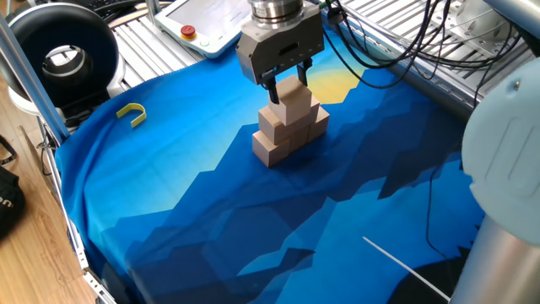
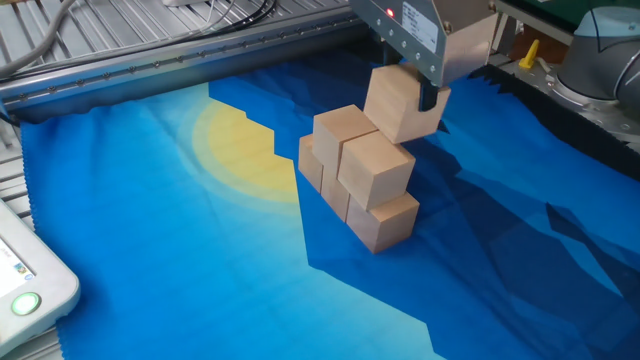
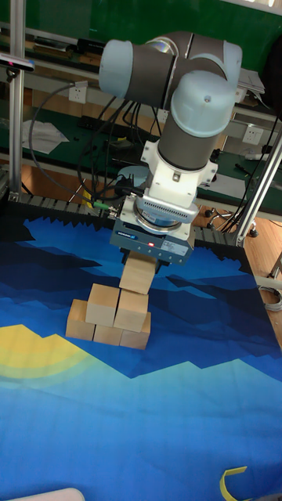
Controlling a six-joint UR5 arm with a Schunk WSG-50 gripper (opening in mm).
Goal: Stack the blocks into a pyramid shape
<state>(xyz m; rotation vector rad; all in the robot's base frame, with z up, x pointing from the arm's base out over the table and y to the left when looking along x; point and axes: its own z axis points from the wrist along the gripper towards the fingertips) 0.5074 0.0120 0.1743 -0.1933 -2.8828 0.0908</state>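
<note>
My gripper [image 1: 285, 83] [image 2: 405, 95] [image 3: 141, 268] is shut on one tan wooden block [image 1: 292, 91] [image 2: 398, 104] [image 3: 139, 275] and holds it in the air. Just under it stands a pile of blocks [image 1: 285, 131] [image 2: 362, 178] [image 3: 110, 319]. The pile has a bottom row of three [image 3: 108, 335] and two blocks [image 3: 116, 307] resting on that row. The held block hangs close above the upper pair, toward its right end in the tall fixed view. I cannot tell whether it touches them.
A blue cloth [image 1: 211, 228] with a yellow sun patch [image 2: 235, 150] covers the table. A small yellow hook piece [image 1: 132, 113] [image 3: 233, 479] lies far from the pile. A black round device [image 1: 63, 55], a white pendant [image 1: 207, 21] and cables [image 1: 405, 42] line the edges.
</note>
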